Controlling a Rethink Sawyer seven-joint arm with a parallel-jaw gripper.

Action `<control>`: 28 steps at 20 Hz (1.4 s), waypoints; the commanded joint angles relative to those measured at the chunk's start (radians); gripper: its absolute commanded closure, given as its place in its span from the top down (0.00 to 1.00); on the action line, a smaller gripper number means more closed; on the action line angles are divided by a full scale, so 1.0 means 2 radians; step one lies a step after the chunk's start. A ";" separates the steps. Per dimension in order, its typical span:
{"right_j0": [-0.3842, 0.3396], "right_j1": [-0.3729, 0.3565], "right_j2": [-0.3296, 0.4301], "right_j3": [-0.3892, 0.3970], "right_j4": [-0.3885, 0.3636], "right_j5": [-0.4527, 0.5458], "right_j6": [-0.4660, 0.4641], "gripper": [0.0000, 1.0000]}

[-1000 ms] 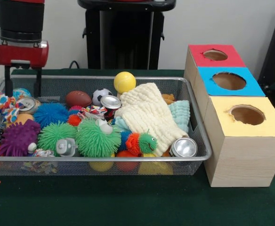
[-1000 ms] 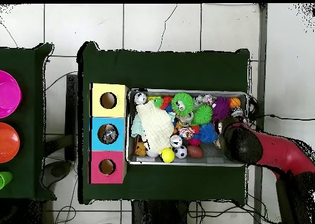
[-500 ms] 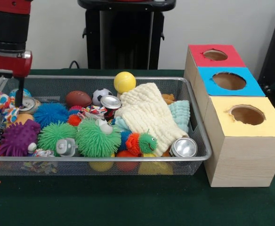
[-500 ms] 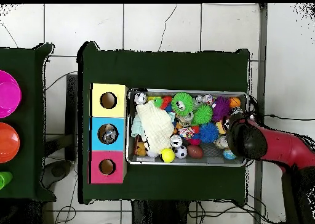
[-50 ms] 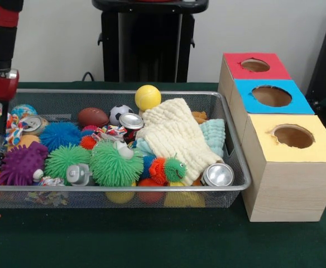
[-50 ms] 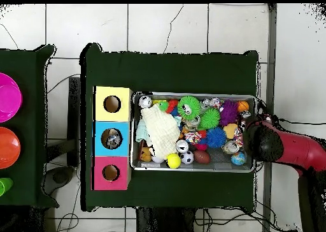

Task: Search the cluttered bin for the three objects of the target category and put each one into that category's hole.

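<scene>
Crowding the mesh bin [image 5: 236, 167], spiky balls [image 5: 115, 163], cans [image 5: 217, 175], cream cloth [image 5: 174, 135]

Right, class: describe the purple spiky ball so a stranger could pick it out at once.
Start at the wire basket on the green table, left of the three boxes. Go to its left front corner: the purple spiky ball lies there, beside a green spiky ball. It is the only purple thing in the basket.
</scene>
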 commanded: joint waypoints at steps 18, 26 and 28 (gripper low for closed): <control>-0.012 0.079 -0.004 -0.055 -0.018 0.130 -0.051 1.00; -0.012 0.075 -0.009 -0.051 -0.022 0.140 -0.052 1.00; -0.009 0.076 -0.015 -0.056 -0.025 0.150 -0.055 1.00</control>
